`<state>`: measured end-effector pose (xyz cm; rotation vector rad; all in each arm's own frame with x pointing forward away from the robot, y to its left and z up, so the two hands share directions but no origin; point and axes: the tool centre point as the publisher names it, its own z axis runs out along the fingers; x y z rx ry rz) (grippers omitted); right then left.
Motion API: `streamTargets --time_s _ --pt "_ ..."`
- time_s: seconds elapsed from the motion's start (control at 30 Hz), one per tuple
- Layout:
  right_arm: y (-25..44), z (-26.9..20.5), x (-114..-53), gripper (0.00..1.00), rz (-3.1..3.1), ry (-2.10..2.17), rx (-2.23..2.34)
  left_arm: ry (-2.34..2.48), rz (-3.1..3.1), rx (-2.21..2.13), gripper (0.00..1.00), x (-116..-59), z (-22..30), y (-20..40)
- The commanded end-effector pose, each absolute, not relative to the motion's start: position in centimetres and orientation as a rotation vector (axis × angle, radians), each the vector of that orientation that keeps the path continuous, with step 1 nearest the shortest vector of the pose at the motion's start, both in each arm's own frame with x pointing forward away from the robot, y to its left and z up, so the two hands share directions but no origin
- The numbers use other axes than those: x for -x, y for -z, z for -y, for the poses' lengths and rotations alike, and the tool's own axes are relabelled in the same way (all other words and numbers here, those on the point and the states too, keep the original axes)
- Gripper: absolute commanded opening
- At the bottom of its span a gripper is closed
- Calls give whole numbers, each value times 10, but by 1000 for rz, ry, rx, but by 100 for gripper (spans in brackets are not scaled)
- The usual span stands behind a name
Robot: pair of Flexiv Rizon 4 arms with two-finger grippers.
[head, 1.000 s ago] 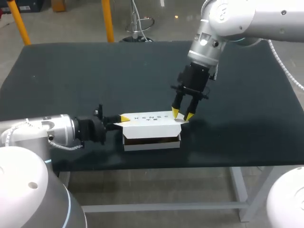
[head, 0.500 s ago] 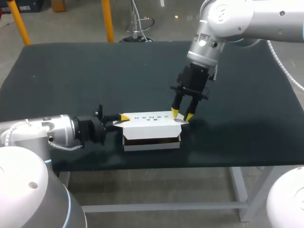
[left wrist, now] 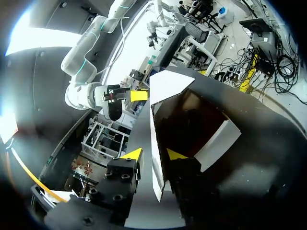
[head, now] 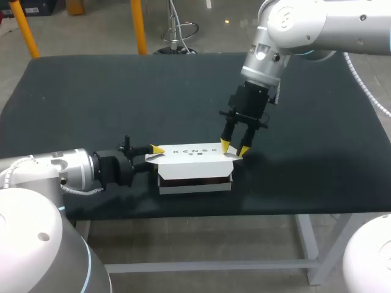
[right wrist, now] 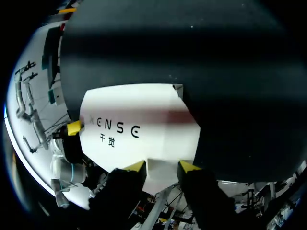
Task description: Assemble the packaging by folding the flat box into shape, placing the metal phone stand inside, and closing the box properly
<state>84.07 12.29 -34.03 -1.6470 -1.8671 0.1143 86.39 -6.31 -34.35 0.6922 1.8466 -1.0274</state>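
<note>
Item: white cardboard box (head: 195,166), lying on the black table (head: 91,97) near its front edge. Its printed lid (right wrist: 139,124) is lowered over the body, and a dark gap shows along the front.

Left gripper (left wrist: 153,154): at the box's left end, fingers spread, with the thin side flap (left wrist: 154,139) standing between them. I cannot confirm contact.

Right gripper (head: 234,148): at the box's right end, fingers spread either side of the end flap (right wrist: 162,173), tips at the lid's edge.
</note>
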Motion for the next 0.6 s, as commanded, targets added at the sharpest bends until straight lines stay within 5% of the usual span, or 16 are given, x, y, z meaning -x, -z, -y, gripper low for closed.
streamTargets --time_s 0.03,0.43,0.47,0.57,0.6 --pt "341 -123 -842 47 1865 -112 1644 997 -1850 -680 35 -854 53 340" --pt "342 -124 -841 47 1870 -101 1644 874 -1968 -563 45 -837 8 329" --pt "342 -125 -840 47 1870 -100 1644 864 -1991 -554 50 -836 5 326" --pt "343 -125 -840 47 1872 -96 1645 828 -2063 -511 96 -834 -3 319" --pt "343 -126 -839 47 1872 -95 1646 822 -2093 -498 100 -834 -6 317"
